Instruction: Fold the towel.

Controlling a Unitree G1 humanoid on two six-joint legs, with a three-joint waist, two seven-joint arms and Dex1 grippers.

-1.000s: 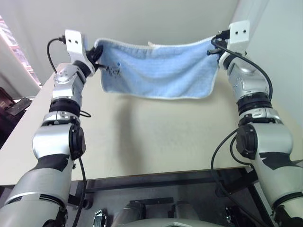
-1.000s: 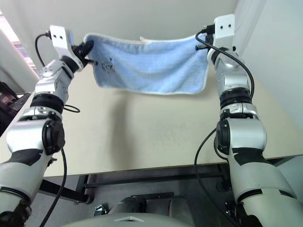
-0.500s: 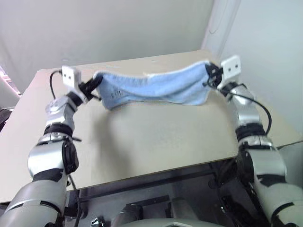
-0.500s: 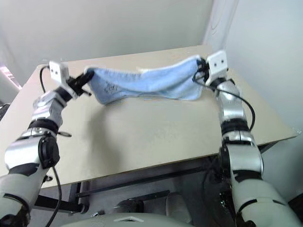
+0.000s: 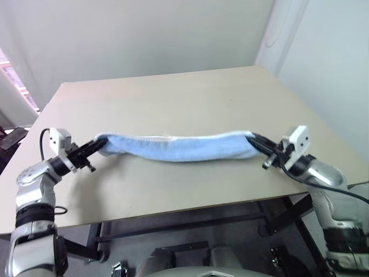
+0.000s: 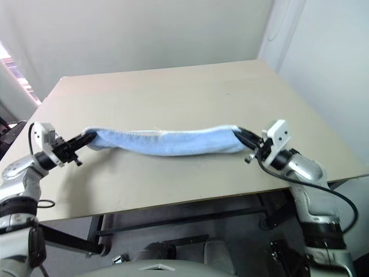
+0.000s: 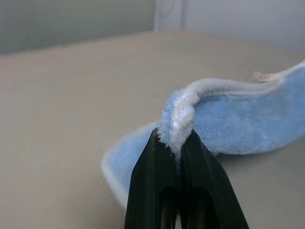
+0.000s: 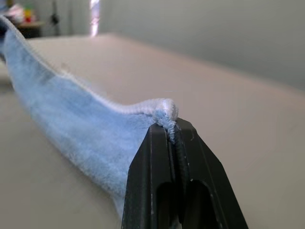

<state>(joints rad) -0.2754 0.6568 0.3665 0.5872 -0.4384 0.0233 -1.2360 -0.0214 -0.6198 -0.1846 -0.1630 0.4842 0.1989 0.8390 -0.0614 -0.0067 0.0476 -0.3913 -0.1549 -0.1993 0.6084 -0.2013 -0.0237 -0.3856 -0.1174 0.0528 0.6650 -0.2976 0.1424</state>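
Both grippers, left [image 5: 95, 148] and right [image 5: 258, 145], are clamped on the towel [image 5: 179, 147] corners; over the table [image 5: 173, 98] it sags (thin border grips could slip, spoiling the fold).

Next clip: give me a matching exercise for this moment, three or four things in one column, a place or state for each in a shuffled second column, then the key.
Things:
1. towel
2. left gripper
3. right gripper
4. table

States:
A. shut on the towel's end at the robot's right
B. beige, bare on its far half
C. stretched between both grippers, low over the table's near part
D. shut on the towel's end at the robot's left

Pairs: 1-C, 2-D, 3-A, 4-B
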